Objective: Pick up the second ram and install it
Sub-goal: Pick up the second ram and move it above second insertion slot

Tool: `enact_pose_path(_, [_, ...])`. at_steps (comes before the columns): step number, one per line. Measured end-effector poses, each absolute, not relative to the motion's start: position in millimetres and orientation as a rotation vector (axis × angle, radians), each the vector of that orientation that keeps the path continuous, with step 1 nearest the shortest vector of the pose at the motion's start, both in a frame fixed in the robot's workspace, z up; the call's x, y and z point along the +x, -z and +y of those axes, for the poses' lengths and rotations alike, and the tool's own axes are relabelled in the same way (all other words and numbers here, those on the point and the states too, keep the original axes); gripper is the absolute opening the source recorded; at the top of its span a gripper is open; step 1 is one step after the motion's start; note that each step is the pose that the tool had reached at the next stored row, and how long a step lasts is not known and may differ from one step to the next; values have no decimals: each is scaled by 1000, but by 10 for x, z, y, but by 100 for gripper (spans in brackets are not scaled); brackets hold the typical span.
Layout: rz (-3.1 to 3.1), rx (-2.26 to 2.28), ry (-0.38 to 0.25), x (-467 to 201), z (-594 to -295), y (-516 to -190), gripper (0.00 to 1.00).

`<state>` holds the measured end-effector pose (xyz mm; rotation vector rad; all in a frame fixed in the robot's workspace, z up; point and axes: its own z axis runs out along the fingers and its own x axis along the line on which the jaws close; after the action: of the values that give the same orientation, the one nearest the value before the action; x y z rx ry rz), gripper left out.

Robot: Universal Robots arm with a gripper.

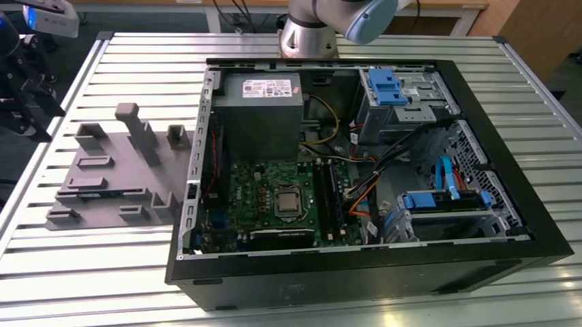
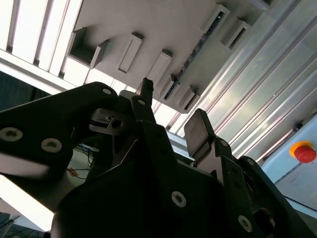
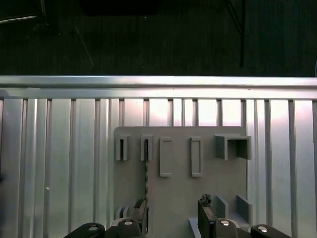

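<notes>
The second ram (image 3: 146,171) is a thin dark stick standing on edge in a slot of the grey holder plate (image 3: 181,198). In the exterior view the ram (image 1: 95,193) sits low in that plate (image 1: 109,170), to the left of the open computer case (image 1: 364,170). In the second wrist view the ram (image 2: 198,48) runs along the plate's slot. My gripper (image 3: 172,220) hangs above the plate, open, with nothing between its fingers. One fingertip (image 3: 140,210) lines up near the ram's end. The gripper (image 2: 171,111) stays clear of the plate.
The black memory slots (image 1: 329,197) lie beside the processor socket (image 1: 288,201) on the green motherboard. A power supply (image 1: 259,102), cables and blue drive latches (image 1: 385,85) crowd the case. Upright grey posts (image 1: 136,129) rise from the plate. The table edge (image 3: 158,82) lies beyond it.
</notes>
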<state>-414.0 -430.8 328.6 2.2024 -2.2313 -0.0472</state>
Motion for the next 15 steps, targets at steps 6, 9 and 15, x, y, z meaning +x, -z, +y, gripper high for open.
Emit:
enact_pose_path(6, [-2232, 2201, 47, -4140, -4309, -3208, 53])
enact_pose_path(9, [-2233, 2201, 47, -4140, -4309, -3175, 53])
enact_pose_path(15, [-2232, 2201, 47, -4140, -4311, -3123, 52])
